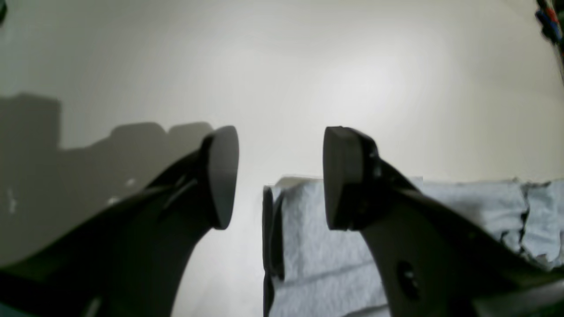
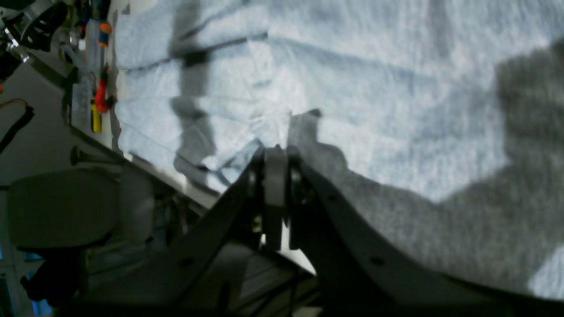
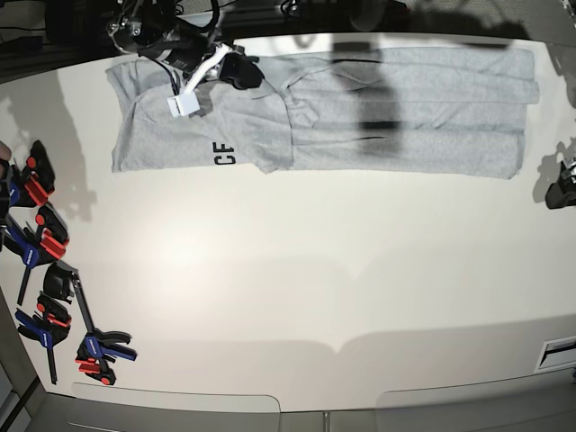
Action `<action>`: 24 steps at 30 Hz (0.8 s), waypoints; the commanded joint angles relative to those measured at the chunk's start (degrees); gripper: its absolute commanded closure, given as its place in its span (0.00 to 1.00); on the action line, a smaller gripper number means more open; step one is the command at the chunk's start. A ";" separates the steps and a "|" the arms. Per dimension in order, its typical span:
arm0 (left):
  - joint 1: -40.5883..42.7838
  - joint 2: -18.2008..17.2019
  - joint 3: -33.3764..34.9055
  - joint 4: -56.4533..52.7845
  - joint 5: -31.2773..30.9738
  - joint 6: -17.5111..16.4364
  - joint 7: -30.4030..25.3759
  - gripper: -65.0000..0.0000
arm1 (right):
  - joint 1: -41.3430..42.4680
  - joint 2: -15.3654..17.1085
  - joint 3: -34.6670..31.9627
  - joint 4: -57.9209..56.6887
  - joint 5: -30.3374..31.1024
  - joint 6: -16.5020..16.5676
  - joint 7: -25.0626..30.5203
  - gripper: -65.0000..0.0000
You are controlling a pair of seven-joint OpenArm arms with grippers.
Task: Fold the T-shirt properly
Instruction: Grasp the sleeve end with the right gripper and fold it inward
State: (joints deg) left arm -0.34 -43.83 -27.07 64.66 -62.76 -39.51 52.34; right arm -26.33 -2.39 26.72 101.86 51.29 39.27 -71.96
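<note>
At the far edge of the table (image 3: 297, 306), the shirt (image 3: 405, 108) is lying in a long folded band, its lettered end toward my right arm. My right pincer (image 2: 276, 152) is hovering well above that end with its pads almost together; whether a pinch of cloth is sitting between them I cannot tell. I am judging it is placed there to work the sleeve side of the fold. My left pincer (image 1: 280, 176) is standing wide and holding nothing, hanging just off the shirt's other end above bare table, probably keeping clear until a corner needs lifting. Clamps (image 3: 45, 288) are lying well apart at the table's side. No containers are showing.
</note>
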 commanded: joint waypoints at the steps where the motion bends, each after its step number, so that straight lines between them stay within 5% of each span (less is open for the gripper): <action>1: -0.76 -1.75 -0.70 0.94 -1.20 -0.49 -1.25 0.56 | -0.04 0.17 0.09 1.14 1.66 0.63 0.63 0.82; 4: -0.74 -1.75 -0.70 0.94 -1.16 -0.49 -1.18 0.56 | -0.02 0.17 0.09 1.14 1.70 0.63 1.44 0.61; 12: -0.74 -1.75 -0.70 0.94 -1.01 -0.49 -0.44 0.56 | 0.17 0.17 0.09 3.72 10.95 0.73 2.10 0.61; 24: -0.61 -0.13 -6.19 0.94 -0.52 -0.49 -0.52 0.56 | 6.73 0.15 0.09 8.76 10.58 0.73 2.97 0.61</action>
State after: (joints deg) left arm -0.34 -42.19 -32.73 64.66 -62.13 -39.51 52.80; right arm -19.88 -2.39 26.72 109.45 60.10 39.27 -70.11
